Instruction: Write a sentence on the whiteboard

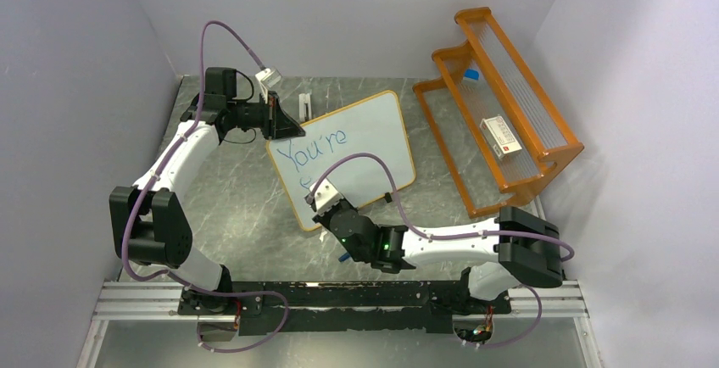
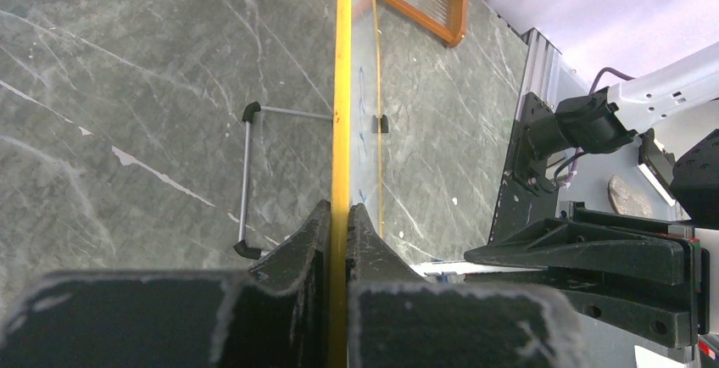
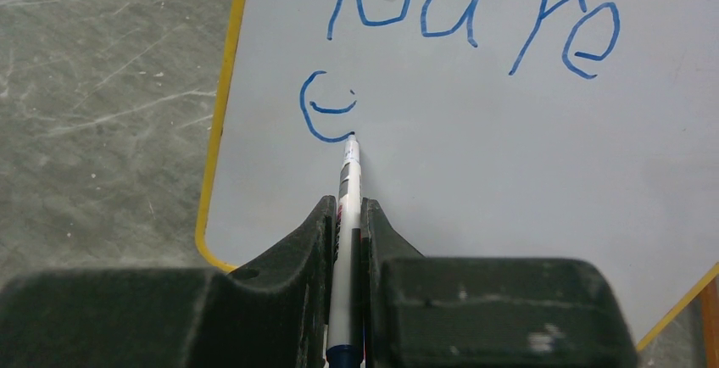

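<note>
Progress looks early to middling, by my reading: the board point(image 1: 365, 143) carries one blue word, "You're" point(image 1: 314, 149), and a second line is only just begun. In the right wrist view, a single rounded stroke point(image 3: 322, 109) with a short curve inside it sits under the word's first letters, near the board's left edge. The pen point(image 3: 348, 173) has its tip touching the lower end of that stroke. The rest of the board point(image 3: 509, 173) below and to the right is bare, so most of the sentence is not yet written.

The board stands tilted on the grey table, with the rack point(image 1: 500, 105) just off its right edge. The left gripper point(image 1: 275, 118) is clamped on the board's upper left edge. Its own camera shows both fingers pressed flat against the yellow frame point(image 2: 341, 131), nothing between them but the board. The right gripper point(image 3: 343, 215) is closed tight on the pen at the board's lower left.

What the finished sentence should be cannot be told from here. From above, the right arm covers the board's lower left corner, but the new stroke still shows just above the gripper. The left wrist view sees the board edge-on – its writing shows only as faint blue marks. The right wrist view cuts off the top of "You're". The small things on the rack are too small to name.
</note>
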